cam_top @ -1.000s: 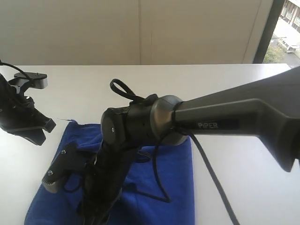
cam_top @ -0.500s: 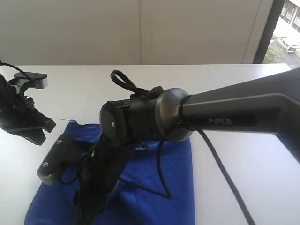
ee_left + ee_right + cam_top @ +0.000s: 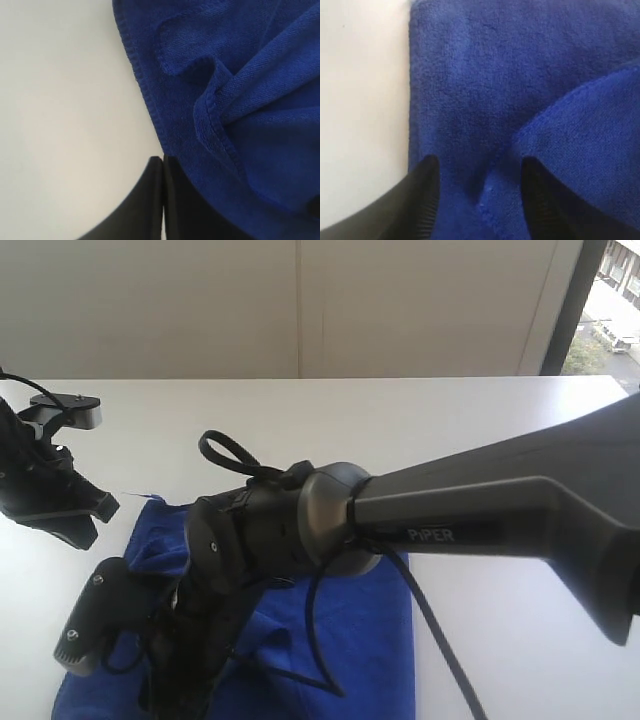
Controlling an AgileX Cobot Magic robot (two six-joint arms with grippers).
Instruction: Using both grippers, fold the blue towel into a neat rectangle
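Note:
The blue towel (image 3: pixel 370 620) lies rumpled on the white table, and the right arm (image 3: pixel 300 530) hides much of it in the exterior view. In the right wrist view my right gripper (image 3: pixel 480 167) is open and low over the towel (image 3: pixel 485 85). A folded-over flap's corner lies between its fingertips (image 3: pixel 429 165). My left gripper (image 3: pixel 95 520) hangs at the far left, beside the towel's far left corner. Its jaws (image 3: pixel 163 160) are shut with nothing in them, just next to the towel's stitched edge (image 3: pixel 145 95). A raised ripple (image 3: pixel 215 100) runs through the cloth there.
The white table (image 3: pixel 480 440) stretches far and right of the towel, with a pale wall behind it. A dark window frame (image 3: pixel 565 300) stands at the back right. A loose black cable (image 3: pixel 320 640) from the right arm hangs over the cloth.
The right arm has swung left and lower across the towel, its wrist now nearer the front left part. The left arm has not moved.

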